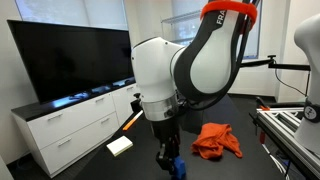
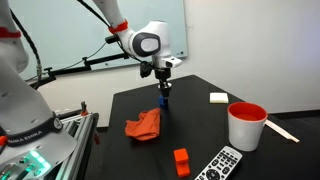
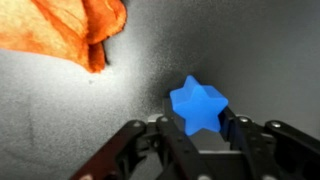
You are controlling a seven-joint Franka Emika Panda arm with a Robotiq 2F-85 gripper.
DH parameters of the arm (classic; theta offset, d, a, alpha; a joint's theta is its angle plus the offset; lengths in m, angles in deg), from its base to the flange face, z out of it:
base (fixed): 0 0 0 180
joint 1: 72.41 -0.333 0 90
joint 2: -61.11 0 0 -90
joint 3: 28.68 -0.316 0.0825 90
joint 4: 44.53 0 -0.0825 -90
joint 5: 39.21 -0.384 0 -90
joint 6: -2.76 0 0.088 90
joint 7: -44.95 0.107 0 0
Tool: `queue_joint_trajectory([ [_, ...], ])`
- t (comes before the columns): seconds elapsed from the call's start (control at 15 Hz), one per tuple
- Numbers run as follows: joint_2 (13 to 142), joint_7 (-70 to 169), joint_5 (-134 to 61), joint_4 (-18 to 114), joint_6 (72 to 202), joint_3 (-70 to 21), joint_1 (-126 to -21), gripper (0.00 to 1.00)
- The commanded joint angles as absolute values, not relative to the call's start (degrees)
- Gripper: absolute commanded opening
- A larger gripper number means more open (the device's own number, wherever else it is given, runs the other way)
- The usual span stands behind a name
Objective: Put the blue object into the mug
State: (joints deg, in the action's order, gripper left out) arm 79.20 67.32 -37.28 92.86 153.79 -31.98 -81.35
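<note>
**Q:** Where is the blue object?

**A:** The blue object (image 3: 200,103), a bright star-shaped block, sits between the two fingers (image 3: 240,135) of the gripper (image 3: 206,130) in the wrist view. In an exterior view it shows directly under the gripper, low over the black table (image 2: 200,120).

**Q:** Are the fingers holding it?

**A:** They stand close on either side of the star, with a narrow gap. Whether they press on it, I cannot tell, nor whether it rests on the table.

**Q:** What lies around it?

**A:** A crumpled orange cloth (image 3: 70,28) lies near it. The mug (image 2: 246,127), white with a red rim, stands upright and well apart from the block, towards the table's edge. A white block (image 2: 218,97) lies behind the mug. A small red item (image 2: 181,160) and a remote control (image 2: 222,164) lie at the near edge.
</note>
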Motion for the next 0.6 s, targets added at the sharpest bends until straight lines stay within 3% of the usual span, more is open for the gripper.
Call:
queue_joint_trajectory([
  [0.0, 78.91, 66.31, -38.01, 92.34, 154.09, -31.47, -81.85, 0.19],
  [0.53, 76.43, 64.68, -40.78, 92.5, 152.37, -32.01, -80.06, 0.19],
])
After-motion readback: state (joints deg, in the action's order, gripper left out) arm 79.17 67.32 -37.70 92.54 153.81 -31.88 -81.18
